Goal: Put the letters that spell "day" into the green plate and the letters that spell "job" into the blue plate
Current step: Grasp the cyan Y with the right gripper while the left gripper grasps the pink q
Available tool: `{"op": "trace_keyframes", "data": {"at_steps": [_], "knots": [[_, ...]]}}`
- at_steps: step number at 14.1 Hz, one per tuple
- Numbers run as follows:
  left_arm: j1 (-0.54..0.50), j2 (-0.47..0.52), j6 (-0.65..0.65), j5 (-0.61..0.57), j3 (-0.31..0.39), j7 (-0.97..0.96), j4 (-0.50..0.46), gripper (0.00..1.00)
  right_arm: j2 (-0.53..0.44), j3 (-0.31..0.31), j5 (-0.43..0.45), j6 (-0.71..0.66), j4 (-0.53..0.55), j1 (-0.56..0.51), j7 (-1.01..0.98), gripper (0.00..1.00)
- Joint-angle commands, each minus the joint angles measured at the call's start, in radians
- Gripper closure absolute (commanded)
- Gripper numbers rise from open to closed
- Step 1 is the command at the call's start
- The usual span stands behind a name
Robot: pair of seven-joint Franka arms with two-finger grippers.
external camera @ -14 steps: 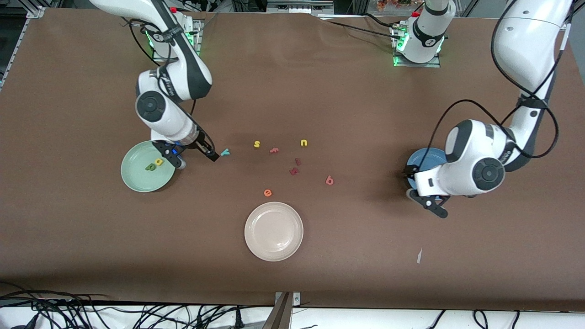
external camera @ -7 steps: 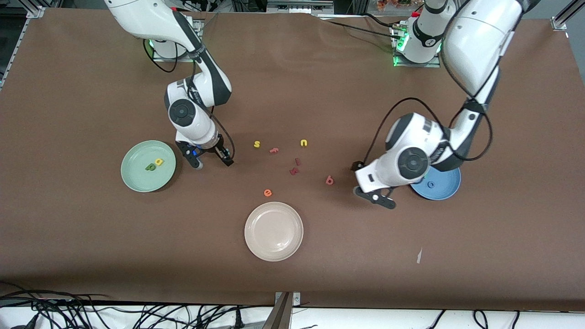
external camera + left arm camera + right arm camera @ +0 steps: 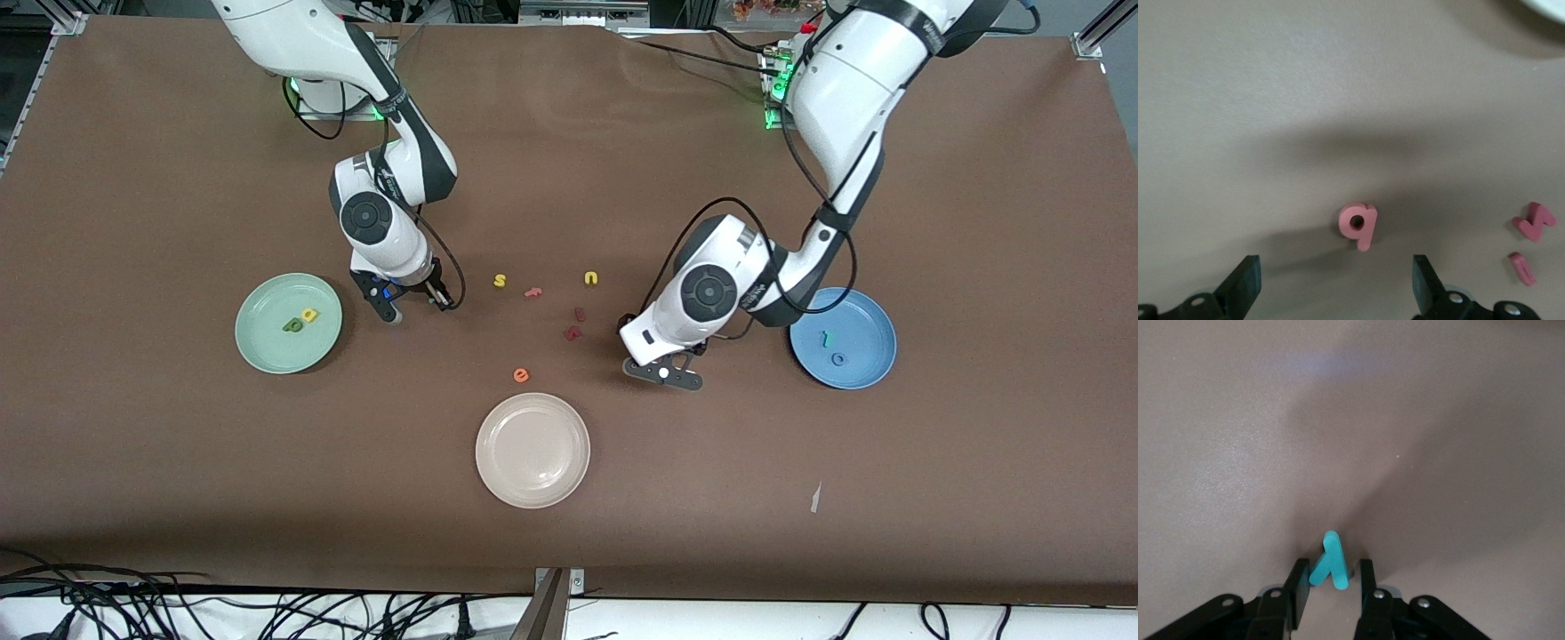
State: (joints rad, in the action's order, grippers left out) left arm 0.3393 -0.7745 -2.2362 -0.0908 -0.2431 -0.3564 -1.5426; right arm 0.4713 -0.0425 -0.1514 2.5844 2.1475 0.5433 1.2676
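Note:
My right gripper (image 3: 1333,568) is low on the table beside the green plate (image 3: 258,351), closing on the teal y (image 3: 1331,560), which stands between its narrow jaws. In the front view the right gripper (image 3: 418,307) hides the y. A dark green d (image 3: 292,326) and a yellow a (image 3: 309,314) lie in the green plate. My left gripper (image 3: 1335,287) hangs open over the pinkish-red b (image 3: 1358,225), which lies flat just ahead of its wide jaws. The left gripper (image 3: 662,373) covers the b in the front view. The blue plate (image 3: 867,324) holds a teal j (image 3: 828,338) and a blue o (image 3: 838,359).
Between the two grippers lie a yellow s (image 3: 500,281), a pink f (image 3: 532,292), a yellow u (image 3: 590,278) and two dark red letters (image 3: 575,324). An orange e (image 3: 521,375) lies just above the cream-white plate (image 3: 532,484). A paper scrap (image 3: 815,498) is nearer the camera.
The left arm swung from over the blue plate to over the b, uncovering the plate with j and o. The right gripper moved from the green plate's edge to the y and is closing.

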Motion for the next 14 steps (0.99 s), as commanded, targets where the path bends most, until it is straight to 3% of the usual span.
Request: {"op": "trace_keyframes", "data": {"at_steps": [1, 2, 4, 7, 11, 14], "knots": [[0.069, -0.064, 0.004, 0.014, 0.067, -0.03, 0.102, 0.01, 0.012, 0.0, -0.011, 0.028, 0.003, 0.003, 0.001, 0.93], [0.07, -0.08, 0.004, 0.011, 0.067, -0.044, 0.122, 0.03, 0.009, 0.001, -0.011, 0.023, 0.0, 0.003, -0.004, 1.0], [0.07, -0.088, 0.004, 0.011, 0.067, -0.044, 0.13, 0.07, -0.023, 0.0, -0.011, 0.011, -0.001, 0.003, -0.014, 1.0], [0.072, -0.104, 0.004, 0.011, 0.068, -0.044, 0.144, 0.1, -0.115, -0.025, 0.0, -0.142, -0.021, 0.0, -0.086, 1.0], [0.084, -0.104, 0.006, -0.022, 0.068, -0.045, 0.142, 0.27, -0.224, -0.178, 0.001, -0.331, -0.024, -0.002, -0.371, 1.0], [0.086, -0.112, 0.006, -0.03, 0.068, -0.062, 0.142, 0.36, -0.195, -0.318, -0.011, -0.36, -0.017, -0.012, -0.682, 1.0]]}}
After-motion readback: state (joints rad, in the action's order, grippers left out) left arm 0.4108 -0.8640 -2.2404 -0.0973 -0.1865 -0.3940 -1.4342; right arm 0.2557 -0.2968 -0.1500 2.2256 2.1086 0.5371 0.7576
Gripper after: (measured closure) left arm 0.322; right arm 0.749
